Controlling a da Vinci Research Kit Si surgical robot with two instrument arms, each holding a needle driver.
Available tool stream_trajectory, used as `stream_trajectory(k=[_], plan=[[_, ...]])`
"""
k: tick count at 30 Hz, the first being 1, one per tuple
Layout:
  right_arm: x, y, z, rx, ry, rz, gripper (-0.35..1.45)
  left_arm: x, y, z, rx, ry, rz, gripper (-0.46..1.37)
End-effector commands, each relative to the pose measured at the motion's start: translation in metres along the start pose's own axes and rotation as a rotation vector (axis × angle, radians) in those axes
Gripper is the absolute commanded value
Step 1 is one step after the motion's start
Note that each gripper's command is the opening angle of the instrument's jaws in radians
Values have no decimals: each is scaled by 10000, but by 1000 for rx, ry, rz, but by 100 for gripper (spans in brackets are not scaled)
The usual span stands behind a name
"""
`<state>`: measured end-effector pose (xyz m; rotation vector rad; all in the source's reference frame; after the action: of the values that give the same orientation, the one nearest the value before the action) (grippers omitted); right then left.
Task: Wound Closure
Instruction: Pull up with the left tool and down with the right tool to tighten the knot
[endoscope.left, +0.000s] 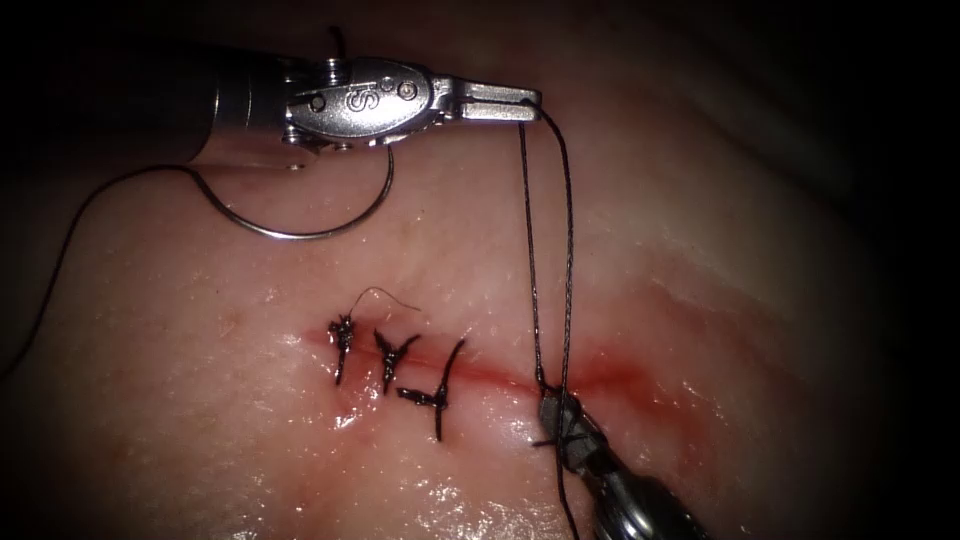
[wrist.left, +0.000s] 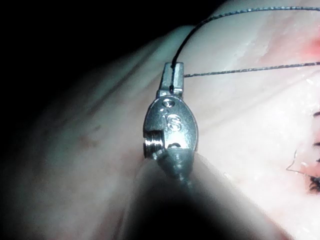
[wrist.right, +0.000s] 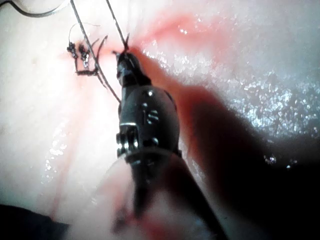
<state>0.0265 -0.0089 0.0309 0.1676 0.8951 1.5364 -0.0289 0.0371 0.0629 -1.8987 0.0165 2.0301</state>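
While thread (endoscope.left: 550, 260) clamped in both tools, needle (endoscope.left: 300, 225) seemingly loose below left tool (endoscope.left: 530, 103).

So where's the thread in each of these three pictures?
Endoscope view: the thread runs as two strands from the left tool, shut on it, down to the right tool at the cut.
Left wrist view: two strands of thread leave the left tool's tip.
Right wrist view: thread runs to the right tool.
Shared landmark: the stitches, seen too at and.
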Motion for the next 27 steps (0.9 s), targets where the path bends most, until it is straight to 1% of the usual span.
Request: stream_trajectory(k=[1,2,3,4,5,6,7,10,11,12,16,17,18,20,21,23,24,25,26,27], plan=[[-6,13,-1,18,-15,-421,-35,-3,-2,1,-2,2,-1,-35],[-7,13,-1,-3,-14,-468,-35,-4,-2,1,-2,2,-1,-35],[-7,12,-1,-13,-13,-468,-35,-5,-2,1,-2,2,-1,-35],[-9,11,0,-54,-9,-466,-35,-6,-3,2,-2,2,-1,-35],[-9,10,1,-87,-8,-489,-35,-6,-3,2,-2,2,-1,-35],[-9,9,2,-98,-10,-523,-35,-6,-3,2,-2,2,-1,-35],[-8,7,6,-102,-24,-669,-35,-6,-2,3,-1,2,-7,-35],[-6,3,11,-107,-44,-884,-35,-6,-1,4,-2,3,-6,-35],[-6,2,13,-106,-47,-919,-35,-6,-1,4,0,5,-6,-35],[-7,-2,13,-114,-56,-1018,-35,-5,-1,4,0,5,-6,-35],[-14,-7,4,-102,-53,-1026,-35,-5,-3,2,-2,6,-8,-35],[-15,-9,1,-96,-47,-992,-35,-6,-5,2,0,7,-9,-35],[-17,-9,-1,-95,-46,-986,-35,-6,-6,2,-2,9,-10,-35],[-21,-13,-9,-94,-42,-976,-35,-8,-19,3,16,17,-24,-35],[-21,-13,-10,-94,-42,-976,-35,-9,-21,3,16,16,-19,-35],[-22,-14,-12,-94,-41,-971,-35,-11,-32,6,19,19,-20,-35],[-22,-14,-13,-99,-46,-1036,-35,-14,-40,8,25,24,-26,-35],[-23,-14,-13,-127,-55,-1070,-35,-15,-43,9,25,23,-27,-35],[-25,-15,-13,-181,-69,-1096,-35,-18,-47,11,25,23,-29,-35],[-28,-15,-14,-183,-50,-950,-35,-20,-50,12,27,25,-24,-35]])
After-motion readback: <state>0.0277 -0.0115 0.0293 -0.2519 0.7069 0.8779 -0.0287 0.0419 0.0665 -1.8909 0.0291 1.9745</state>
